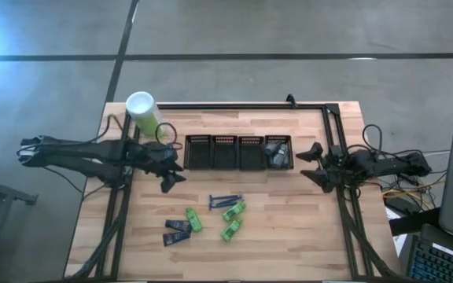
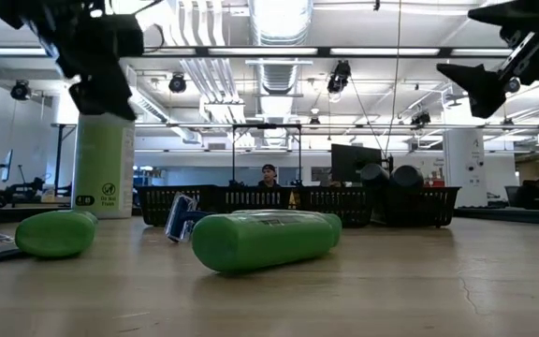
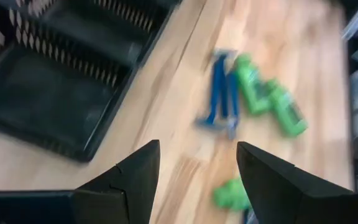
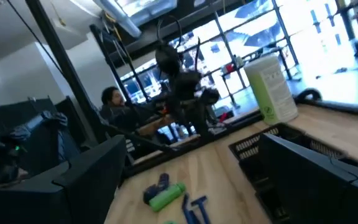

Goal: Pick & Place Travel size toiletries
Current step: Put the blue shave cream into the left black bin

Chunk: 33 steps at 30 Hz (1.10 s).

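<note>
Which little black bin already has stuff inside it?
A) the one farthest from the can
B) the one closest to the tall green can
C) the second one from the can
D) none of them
A: in the high view, grey bottles lie in the bin at the row's end farthest from the can; the other three bins look empty.

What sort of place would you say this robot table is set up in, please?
Most likely an open lab or workshop floor. The low view shows exposed ceiling ducts and strip lights overhead, with a person seated among monitors beyond the wooden table.
</note>
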Each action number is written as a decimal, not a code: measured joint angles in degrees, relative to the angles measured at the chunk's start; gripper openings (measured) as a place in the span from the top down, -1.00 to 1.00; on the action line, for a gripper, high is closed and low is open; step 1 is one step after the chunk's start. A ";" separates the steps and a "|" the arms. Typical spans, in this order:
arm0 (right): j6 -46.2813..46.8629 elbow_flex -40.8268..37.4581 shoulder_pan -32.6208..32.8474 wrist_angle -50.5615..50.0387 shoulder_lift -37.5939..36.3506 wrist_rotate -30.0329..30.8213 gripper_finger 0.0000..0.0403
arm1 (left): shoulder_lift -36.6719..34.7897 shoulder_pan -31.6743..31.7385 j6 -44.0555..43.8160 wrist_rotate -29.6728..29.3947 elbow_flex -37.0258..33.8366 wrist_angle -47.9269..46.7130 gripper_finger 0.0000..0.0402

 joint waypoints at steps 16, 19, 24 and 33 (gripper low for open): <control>-5.44 0.02 -0.18 -7.21 1.11 0.31 -0.81 | 7.00 -9.17 0.58 0.53 -1.00 -3.00 -0.09; -5.44 0.02 -0.16 -8.47 1.33 0.36 -0.81 | 7.58 -11.25 -4.99 2.21 -1.00 -2.22 -0.09; -5.44 0.02 -0.18 -8.92 1.61 0.36 -0.81 | 8.07 -15.49 -7.23 3.60 -1.00 -2.66 -0.09; -5.44 0.02 -0.16 -8.91 1.58 0.35 -0.81 | 10.01 -31.98 -2.38 -5.39 -0.52 -2.67 -0.09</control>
